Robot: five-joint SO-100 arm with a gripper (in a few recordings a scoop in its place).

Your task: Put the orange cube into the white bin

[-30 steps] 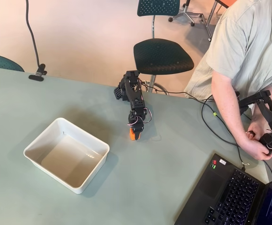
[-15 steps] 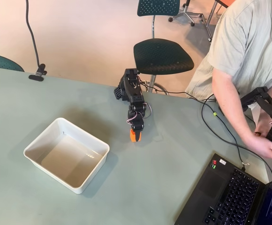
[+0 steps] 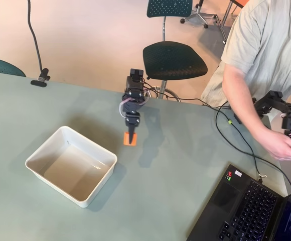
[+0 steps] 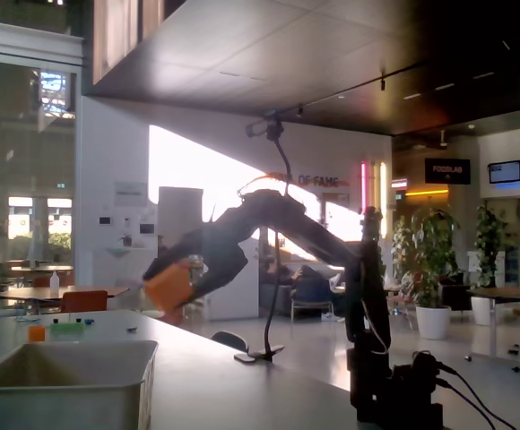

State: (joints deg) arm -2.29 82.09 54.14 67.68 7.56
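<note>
In the overhead view my black gripper [image 3: 130, 138] is shut on the orange cube [image 3: 130, 139] and holds it in the air, a little right of the white bin's [image 3: 40, 150] far right corner. The arm's shadow lies on the table to the right. The fixed view shows the cube [image 4: 169, 288] lifted well above the table in the gripper [image 4: 172, 285], just right of the bin [image 4: 63, 394] and higher than its rim. The bin looks empty in the overhead view.
An open laptop [image 3: 256, 206] sits at the table's near right corner, with black cables [image 3: 226, 130] running across the table. A person's arm [image 3: 236, 100] reaches in at the right. A black chair [image 3: 173, 60] stands behind the table, and a clamp [image 3: 41, 78] grips the far edge.
The gripper has lifted the cube off the table and swung it left toward the bin, with the arm rotating at its base.
</note>
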